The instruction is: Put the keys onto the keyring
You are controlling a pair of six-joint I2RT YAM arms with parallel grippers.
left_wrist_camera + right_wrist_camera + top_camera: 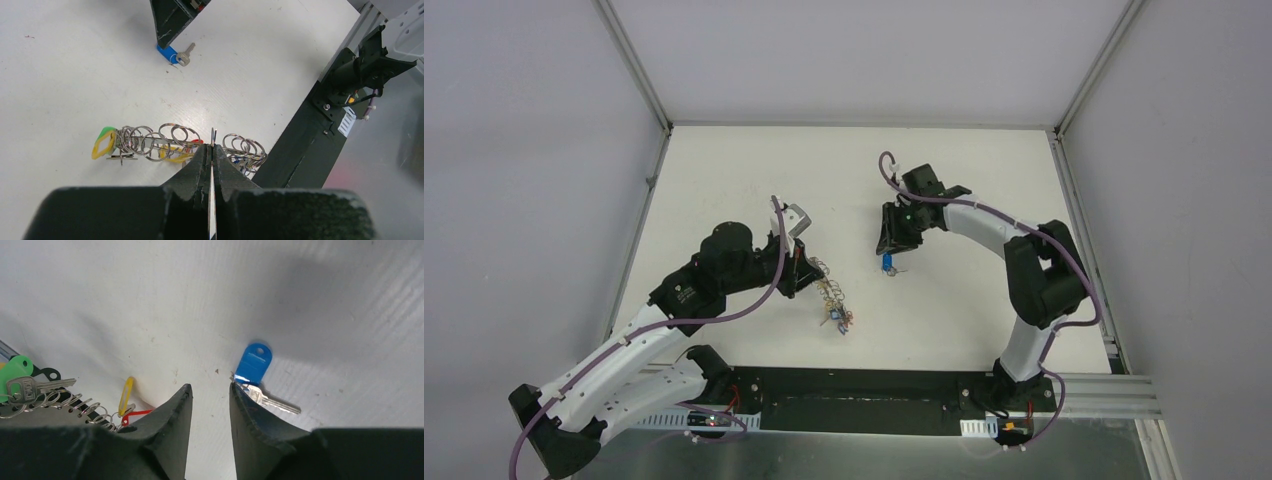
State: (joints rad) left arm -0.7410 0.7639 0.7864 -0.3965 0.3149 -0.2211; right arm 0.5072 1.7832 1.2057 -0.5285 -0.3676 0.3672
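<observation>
Closest to the near edge, the keyring (150, 142) hangs strung out in the air from the left fingers as a loose line of silver loops. The left fingers (204, 162) are pressed right together on one loop about the middle of that line, so the chain trails off to either side of them.

Further out, the blue key (254, 364) lies flat and loose on the bench, apart from the keyring and far nearer the right fingers (240, 400) than the left. The right fingers stand over that spot with only a narrow gap between them, and there is nothing in the gap.

The key is not between them. It sits just outside one finger, with its ring end right at that fingertip. From here I can't tell whether metal and finger actually touch. The key is bent at its little ring, so the blue tag points on ahead of the fingers while the silver blade angles off sideways along the outside of that finger.

To my eye the pick-up hinges on that offset. The right fingers would have to shift sideways toward the key, and probably spread wider, before they could straddle it.
</observation>
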